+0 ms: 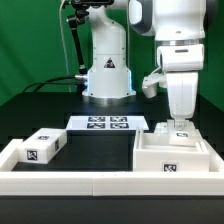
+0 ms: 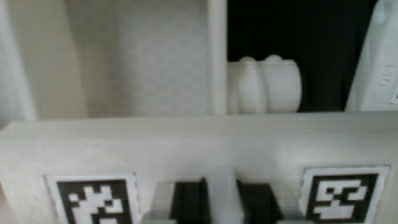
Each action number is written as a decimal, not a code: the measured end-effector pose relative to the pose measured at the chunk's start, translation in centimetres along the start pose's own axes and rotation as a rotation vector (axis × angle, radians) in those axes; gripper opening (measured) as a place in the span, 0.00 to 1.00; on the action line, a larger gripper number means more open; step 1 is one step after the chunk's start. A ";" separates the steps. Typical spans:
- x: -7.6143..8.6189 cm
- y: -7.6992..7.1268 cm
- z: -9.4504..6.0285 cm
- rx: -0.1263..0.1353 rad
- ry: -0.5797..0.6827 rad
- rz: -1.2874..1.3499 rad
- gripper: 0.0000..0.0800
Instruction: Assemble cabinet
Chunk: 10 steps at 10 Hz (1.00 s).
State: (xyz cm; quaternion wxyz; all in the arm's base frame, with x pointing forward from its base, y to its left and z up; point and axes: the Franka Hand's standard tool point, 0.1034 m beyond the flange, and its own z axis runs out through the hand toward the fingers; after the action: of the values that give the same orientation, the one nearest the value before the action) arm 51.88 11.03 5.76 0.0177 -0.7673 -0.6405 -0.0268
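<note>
My claw [image 1: 181,127]: low at the cabinet box [image 1: 148,158]; pinching, not spread.
Tagged cabinet piece [image 1: 42,146]: well apart, exterior view's left.

The cabinet [image 1: 172,152] is white plastic, matt, with smooth outer faces; the wrist view shows a fine grainy texture on one panel [image 2: 143,60]. The table [image 1: 95,152] is black and matt, without sheen. The arm [image 1: 180,35] has a smooth, slightly glossy white shell, and the marker board [image 1: 108,123] is flat matt white with printed black tags

I see my arm [image 1: 178,40] as glossy white rounded housings with dark joint seams, and the gripper [image 1: 181,126] is white too. Its base [image 1: 96,82], at the bench's far edge, bears a black triangle mark [image 1: 108,72], with black cables [image 1: 72,42] alongside.
</note>
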 end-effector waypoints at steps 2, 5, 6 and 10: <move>0.0 1.1 0.0 0.003 -0.001 0.006 0.09; 0.0 4.5 0.0 0.004 -0.004 0.008 0.09; 0.0 5.0 0.0 0.001 -0.002 0.009 0.09; 0.0 5.9 0.1 0.001 0.000 0.009 0.09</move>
State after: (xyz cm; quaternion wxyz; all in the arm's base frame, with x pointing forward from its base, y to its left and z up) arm 57.68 9.95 5.67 0.0182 -0.7701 -0.6372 -0.0261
